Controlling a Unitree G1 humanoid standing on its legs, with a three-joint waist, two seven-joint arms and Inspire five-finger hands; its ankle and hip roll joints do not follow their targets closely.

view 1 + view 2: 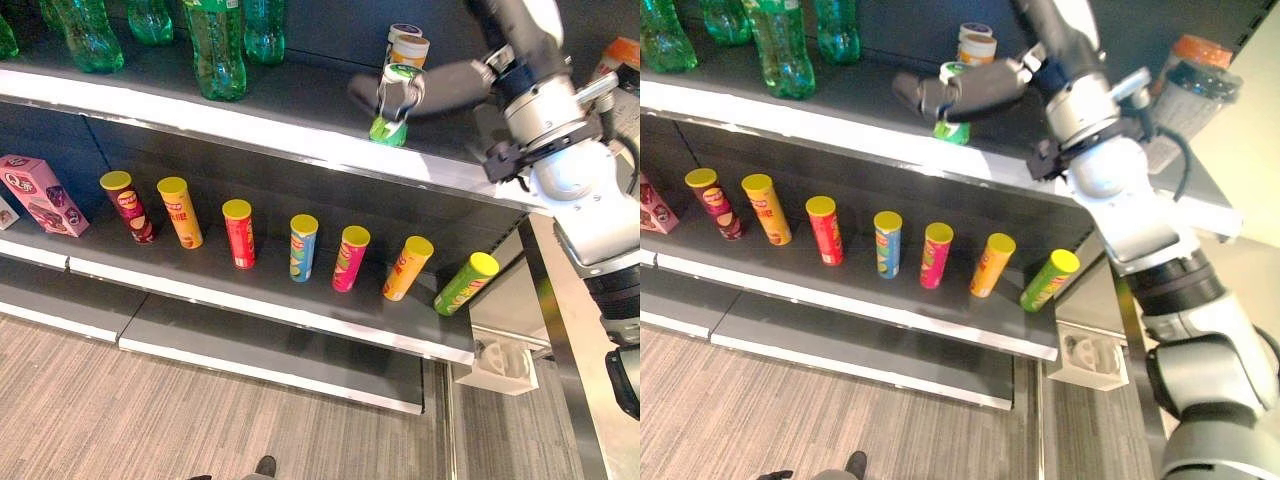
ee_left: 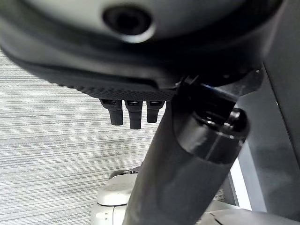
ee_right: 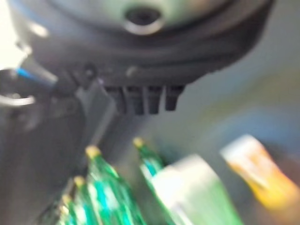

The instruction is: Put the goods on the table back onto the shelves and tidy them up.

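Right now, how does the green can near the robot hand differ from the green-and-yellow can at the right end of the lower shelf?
The green can stands upright on the upper shelf with a white lid, and the right robot hand is open near it. The green-and-yellow can stands upright on the lower shelf, has a yellow lid, and nothing touches it. Both are green cylindrical snack cans.

Shop aisle: long dark metal retail shelves (image 1: 300, 110) stocked with green plastic soda bottles (image 1: 215, 45), row of colourful yellow-lidded crisp tubes (image 1: 240, 233), striped grey carpet floor (image 1: 150, 420).
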